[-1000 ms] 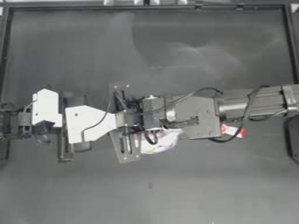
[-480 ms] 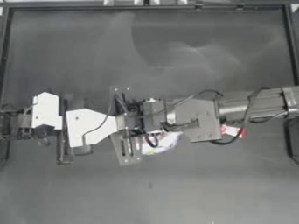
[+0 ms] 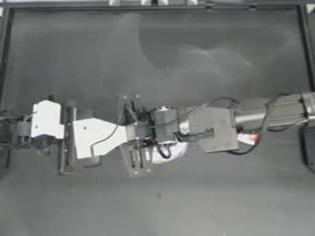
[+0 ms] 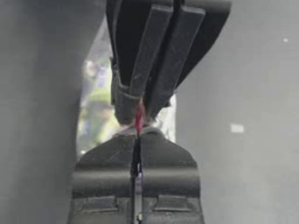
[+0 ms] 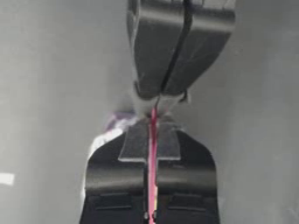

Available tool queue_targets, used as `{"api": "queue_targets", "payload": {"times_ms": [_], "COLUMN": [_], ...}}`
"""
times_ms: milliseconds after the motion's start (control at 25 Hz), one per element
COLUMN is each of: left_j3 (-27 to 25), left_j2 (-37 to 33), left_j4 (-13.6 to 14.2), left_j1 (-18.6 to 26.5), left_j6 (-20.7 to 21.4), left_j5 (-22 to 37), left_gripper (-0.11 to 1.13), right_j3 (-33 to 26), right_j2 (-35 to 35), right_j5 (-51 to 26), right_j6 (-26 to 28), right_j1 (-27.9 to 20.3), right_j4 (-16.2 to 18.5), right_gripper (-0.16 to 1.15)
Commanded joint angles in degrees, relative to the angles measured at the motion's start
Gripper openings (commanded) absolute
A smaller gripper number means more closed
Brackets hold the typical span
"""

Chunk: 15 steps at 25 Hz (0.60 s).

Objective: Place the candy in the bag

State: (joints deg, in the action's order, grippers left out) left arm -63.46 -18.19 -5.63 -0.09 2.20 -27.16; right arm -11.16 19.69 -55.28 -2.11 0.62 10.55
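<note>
both grippers, left (image 4: 137, 131) and right (image 5: 153, 114), pinch the clear plastic zip bag's (image 3: 169, 154) pink-red seal strip (image 5: 153, 153) nose to nose, likely zipping; slide along next.

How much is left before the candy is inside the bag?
Nothing looks finished yet. The candy lies on the table under the right arm, outside the bag. Right now both pincers meet left of the middle of the table: the left pincer and the right pincer are each shut on the bag's pink-red seal strip. Still to do: pull the bag open, fetch the candy, drop it in.
</note>
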Motion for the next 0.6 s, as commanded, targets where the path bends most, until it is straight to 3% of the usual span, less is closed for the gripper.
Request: {"api": "queue_targets", "payload": {"times_ms": [40, 600], "left_j3": [0.0, -0.09], "left_j2": [-3.25, -3.6], "left_j4": [0.18, 0.18], "left_j1": [-0.18, -0.18], "left_j6": [0.09, 0.18], "left_j5": [-0.18, 0.97], "left_gripper": [0.09, 0.09], "right_j3": [0.88, 7.38], "right_j2": [-3.78, -6.77], "right_j5": [-0.18, 0.18], "right_j6": [0.62, 3.08], "right_j1": [-0.09, -0.88], "right_j4": [0.09, 0.09], "right_gripper": [0.04, 0.04]}}
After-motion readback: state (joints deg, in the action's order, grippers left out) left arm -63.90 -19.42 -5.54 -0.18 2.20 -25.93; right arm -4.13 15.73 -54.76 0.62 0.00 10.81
